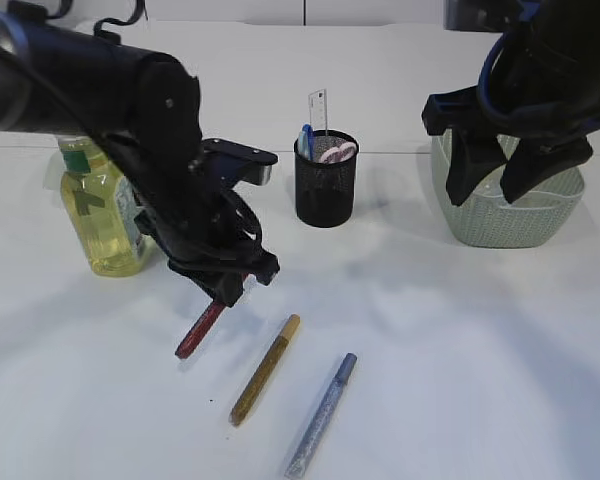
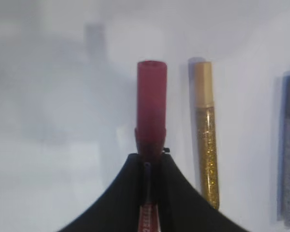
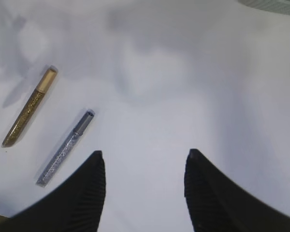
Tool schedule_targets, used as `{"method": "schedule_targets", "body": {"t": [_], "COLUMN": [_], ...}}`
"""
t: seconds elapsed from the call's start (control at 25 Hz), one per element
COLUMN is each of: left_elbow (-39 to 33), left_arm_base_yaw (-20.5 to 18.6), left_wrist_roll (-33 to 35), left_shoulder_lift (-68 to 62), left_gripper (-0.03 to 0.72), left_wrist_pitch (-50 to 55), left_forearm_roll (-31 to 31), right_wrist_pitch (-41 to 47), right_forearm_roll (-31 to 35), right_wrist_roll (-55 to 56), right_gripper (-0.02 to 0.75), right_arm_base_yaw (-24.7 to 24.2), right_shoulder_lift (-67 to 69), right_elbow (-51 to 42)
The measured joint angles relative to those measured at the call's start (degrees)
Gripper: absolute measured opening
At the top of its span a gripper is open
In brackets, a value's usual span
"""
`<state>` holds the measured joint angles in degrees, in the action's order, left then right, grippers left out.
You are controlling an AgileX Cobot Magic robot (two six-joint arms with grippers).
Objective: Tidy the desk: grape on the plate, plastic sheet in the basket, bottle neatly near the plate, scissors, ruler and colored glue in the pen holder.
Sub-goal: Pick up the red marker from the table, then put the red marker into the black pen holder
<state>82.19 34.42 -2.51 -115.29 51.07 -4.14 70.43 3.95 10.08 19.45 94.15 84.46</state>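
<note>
Clamping red glue pen (image 1: 202,329) in left gripper (image 1: 223,292), pen slanting down toward worktop (image 1: 460,360); pen holder (image 1: 325,180) up-right, nearer this arm; right gripper (image 1: 505,165) jaws apart, empty, above bare table in front of basket (image 1: 540,225)

There are three glue sticks: one red (image 1: 202,328), one gold (image 1: 265,369) and one silver (image 1: 321,415). There is one bottle (image 1: 98,205) of yellow liquid, one black mesh pen holder (image 1: 325,180) and one pale green basket (image 1: 515,210). In the pen holder stand one clear ruler (image 1: 318,110), one pair of scissors with pink handles (image 1: 336,152) and one blue item (image 1: 306,140) too small to name. Two robot arms are in view, one on each side, above one white table (image 1: 460,350).
</note>
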Motion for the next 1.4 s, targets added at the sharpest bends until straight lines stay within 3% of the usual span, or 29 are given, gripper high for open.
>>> {"method": "schedule_targets", "body": {"t": [0.36,0.52,1.08,1.4], "left_elbow": [-19.25,-22.72,-22.19,-11.64], "left_arm_base_yaw": [0.08,0.08,0.08,0.08], "left_wrist_roll": [0.00,0.00,-0.40,-2.55], "left_shoulder_lift": [13.45,14.30,7.81,-3.63], "left_gripper": [0.053,0.053,0.053,0.053], "left_wrist_pitch": [-25.29,-35.08,-85.64,-92.54], "left_forearm_roll": [-0.18,-0.18,-0.54,-0.59], "right_wrist_pitch": [0.00,0.00,0.10,0.10], "right_forearm_roll": [-0.13,-1.03,-5.78,-7.04], "right_wrist_roll": [-1.28,-1.59,-2.53,-3.89], "right_gripper": [0.419,0.418,0.418,0.418], "right_arm_base_yaw": [0.00,0.00,0.00,0.00], "right_shoulder_lift": [0.00,0.00,0.00,0.00], "right_elbow": [0.00,0.00,0.00,0.00]}}
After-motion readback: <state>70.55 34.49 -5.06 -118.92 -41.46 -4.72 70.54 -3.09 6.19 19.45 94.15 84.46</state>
